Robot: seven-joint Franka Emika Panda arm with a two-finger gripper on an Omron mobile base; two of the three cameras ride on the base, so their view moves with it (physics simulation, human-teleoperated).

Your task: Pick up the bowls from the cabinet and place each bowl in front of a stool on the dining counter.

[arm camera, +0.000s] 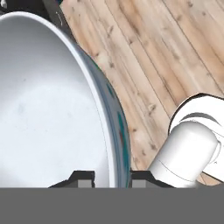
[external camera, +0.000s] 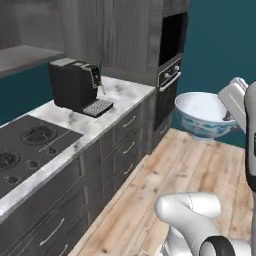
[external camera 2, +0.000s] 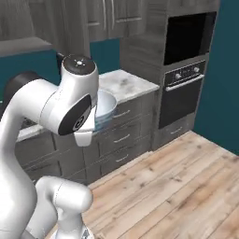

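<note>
A round white bowl [external camera: 201, 112] with a blue-teal pattern outside hangs in the air over the wooden floor. My gripper [external camera: 229, 116] is shut on its right rim. In the hand view the bowl [arm camera: 48, 109] takes up the left side, and its rim runs down between the two finger tips of the gripper [arm camera: 113, 178]. From the right base view the bowl [external camera 2: 106, 107] peeks out behind my arm. Grey wood-grain wall cabinets [external camera 2: 109, 18] hang at the back, the left one open; I cannot tell which is the task's cabinet. The dining counter and stools are out of view.
A marble counter [external camera: 120, 97] on dark grey drawer units runs along the left, carrying a black stovetop [external camera: 25, 145] and a black coffee machine [external camera: 75, 85]. A built-in oven [external camera 2: 186, 70] stands in a tall unit beyond it. Wooden floor [external camera 2: 186, 186] stretches to the right.
</note>
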